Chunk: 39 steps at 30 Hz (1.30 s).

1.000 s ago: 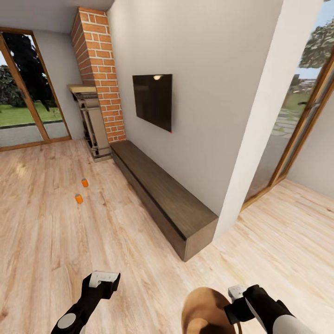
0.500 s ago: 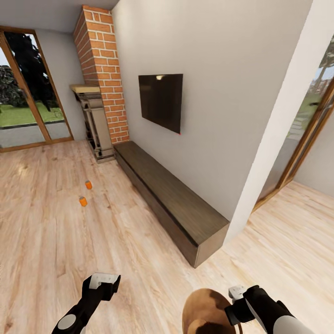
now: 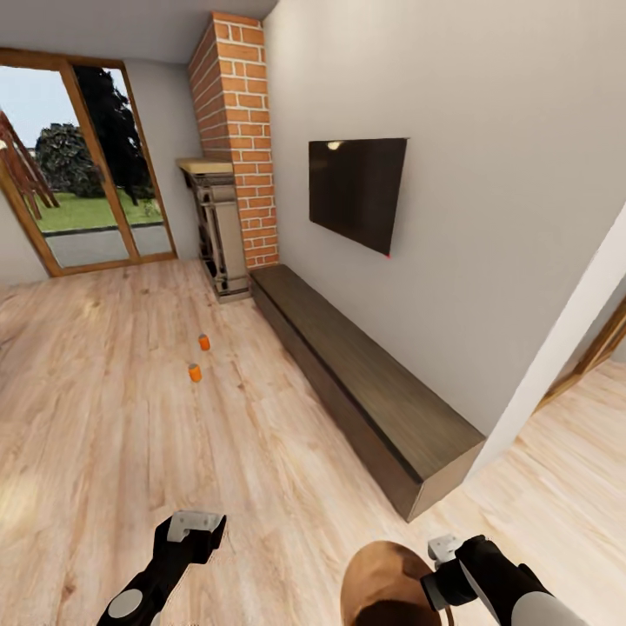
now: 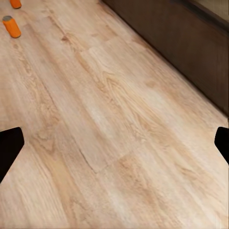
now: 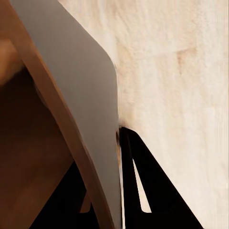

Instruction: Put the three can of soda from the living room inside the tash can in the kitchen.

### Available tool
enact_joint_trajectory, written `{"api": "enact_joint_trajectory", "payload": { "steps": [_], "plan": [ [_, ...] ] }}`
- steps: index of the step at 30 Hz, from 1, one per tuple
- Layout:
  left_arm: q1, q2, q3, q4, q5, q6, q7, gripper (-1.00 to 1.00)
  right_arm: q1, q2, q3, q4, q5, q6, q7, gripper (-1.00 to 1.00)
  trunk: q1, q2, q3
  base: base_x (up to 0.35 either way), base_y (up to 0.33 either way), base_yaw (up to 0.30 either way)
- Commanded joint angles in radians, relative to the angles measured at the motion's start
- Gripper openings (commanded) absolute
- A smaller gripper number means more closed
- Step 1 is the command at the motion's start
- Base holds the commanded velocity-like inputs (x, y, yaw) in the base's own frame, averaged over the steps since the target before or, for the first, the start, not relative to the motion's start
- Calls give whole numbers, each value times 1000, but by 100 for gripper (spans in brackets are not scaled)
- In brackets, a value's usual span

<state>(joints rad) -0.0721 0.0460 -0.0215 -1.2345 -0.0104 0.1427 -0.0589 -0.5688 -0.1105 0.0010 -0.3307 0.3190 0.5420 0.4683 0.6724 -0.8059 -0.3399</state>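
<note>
The view has swung left, shifting two orange cans [image 3: 199, 358] toward 11 o'clock (nearer centre). The right gripper [image 3: 445, 569] clamps the tash can [image 3: 382, 587] rim; the left gripper [image 3: 193, 532] hangs spread, empty. Pickup looks next.

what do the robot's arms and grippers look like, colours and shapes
In the head view, both arms are glossy black with rounded shells. The left arm carries a round grey disc near its joint and ends in a left gripper with a pale grey block. The right arm has a white forearm; the right gripper has a similar grey block.

The bin [image 3: 382, 582] is cut off by the near edge; the far can [image 4: 15, 3] is cropped; both cans' markings are too small to tell.
</note>
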Motion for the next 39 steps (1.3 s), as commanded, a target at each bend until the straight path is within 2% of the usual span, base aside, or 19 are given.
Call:
{"api": "enact_joint_trajectory", "payload": {
  "steps": [1, 18, 20, 24, 39],
  "plan": [
    [0, 0, 0, 0, 0, 0, 0, 100, 0, 0, -3, 0, -14, 4, 7, -100, 0, 0, 0, 95, 274, 242],
    [0, 0, 0, 0, 4, 0, -1, 100, 0, 6, 4, -12, -15, 6, 11, -100, 0, 0, 0, 117, 275, 243],
    [0, 0, 0, 0, 5, 0, -1, 100, -1, 22, 7, -14, -14, 7, 9, -100, 0, 0, 0, 138, 275, 243],
    [0, 0, 0, 0, 3, 0, -1, 100, -2, 30, 8, -15, -14, 8, 10, -100, 0, 0, 0, 146, 275, 243],
    [0, 0, 0, 1, 4, 1, -1, 100, -22, 107, 14, -16, -11, 26, 7, -100, 0, 0, 0, 48, 286, 240]
  ]
}}
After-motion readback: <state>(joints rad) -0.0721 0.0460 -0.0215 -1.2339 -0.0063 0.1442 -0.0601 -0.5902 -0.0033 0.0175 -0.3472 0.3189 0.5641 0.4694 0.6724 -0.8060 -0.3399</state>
